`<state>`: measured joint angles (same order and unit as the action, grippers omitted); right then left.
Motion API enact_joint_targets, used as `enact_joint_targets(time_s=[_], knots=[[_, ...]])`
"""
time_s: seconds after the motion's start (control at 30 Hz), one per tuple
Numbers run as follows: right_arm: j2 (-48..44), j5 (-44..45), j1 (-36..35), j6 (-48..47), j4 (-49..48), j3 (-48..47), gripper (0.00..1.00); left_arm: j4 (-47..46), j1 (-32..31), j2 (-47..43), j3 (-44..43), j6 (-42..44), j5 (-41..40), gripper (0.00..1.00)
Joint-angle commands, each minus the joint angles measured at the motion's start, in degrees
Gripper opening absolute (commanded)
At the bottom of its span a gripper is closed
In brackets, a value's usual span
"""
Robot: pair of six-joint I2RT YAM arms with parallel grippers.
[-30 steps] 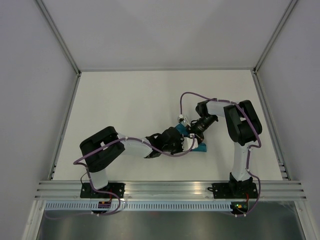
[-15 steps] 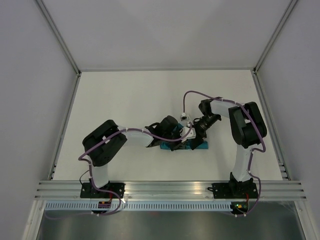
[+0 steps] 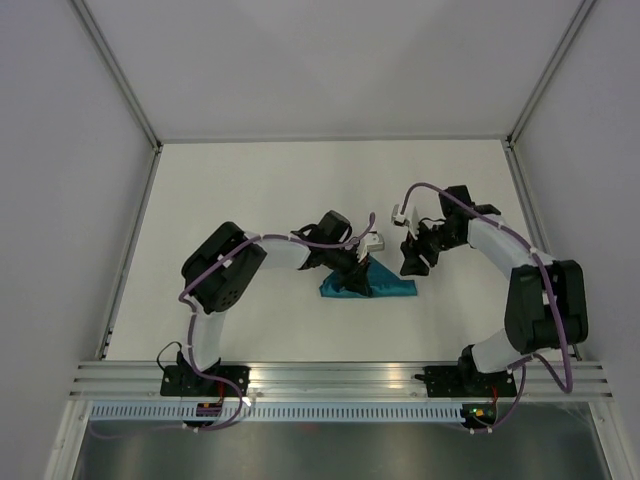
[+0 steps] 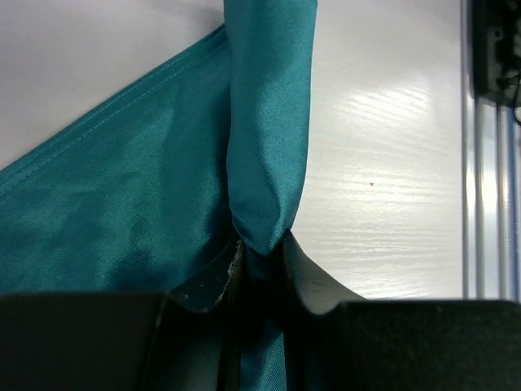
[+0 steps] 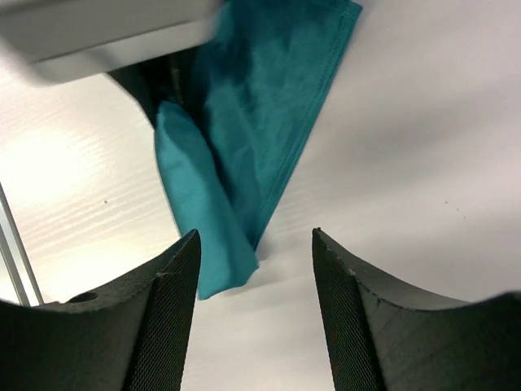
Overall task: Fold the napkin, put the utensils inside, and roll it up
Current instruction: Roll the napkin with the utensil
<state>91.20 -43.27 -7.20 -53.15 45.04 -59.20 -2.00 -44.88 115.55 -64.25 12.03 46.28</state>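
Observation:
The dark teal napkin (image 3: 385, 289) lies bunched and partly folded on the white table, right of centre. My left gripper (image 3: 357, 276) is on its left part. In the left wrist view this gripper (image 4: 260, 244) is shut on a raised fold of the napkin (image 4: 122, 220). My right gripper (image 3: 411, 264) hovers just beyond the napkin's right end. In the right wrist view it (image 5: 256, 244) is open and empty, with a napkin (image 5: 244, 122) end lying on the table below its fingers (image 5: 175, 309). No utensils are in view.
The white table (image 3: 250, 200) is walled by grey panels at the back and sides. A metal rail (image 3: 340, 378) runs along the near edge, also seen in the left wrist view (image 4: 488, 163). The left gripper's body (image 5: 106, 32) shows at the top left of the right wrist view.
The right gripper has drawn back to the right, off the napkin, its arm swinging outward. The left gripper has stayed at the same spot. More of the napkin now shows.

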Motion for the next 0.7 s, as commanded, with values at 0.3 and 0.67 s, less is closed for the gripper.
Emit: enact_joint_targets(time_s=[0.3, 0.67], knots=[[-24.12, 11.0, -10.98, 3.57, -25.95, 23.77, 0.68, 16.93, 1.46, 11.98, -8.26, -3.42, 7.16, 0.02], [-23.61, 14.35, -16.17, 5.51, -30.35, 26.5, 0.68, 20.1, 1.82, 13.3, -10.98, -3.51, 6.63, 0.03]])
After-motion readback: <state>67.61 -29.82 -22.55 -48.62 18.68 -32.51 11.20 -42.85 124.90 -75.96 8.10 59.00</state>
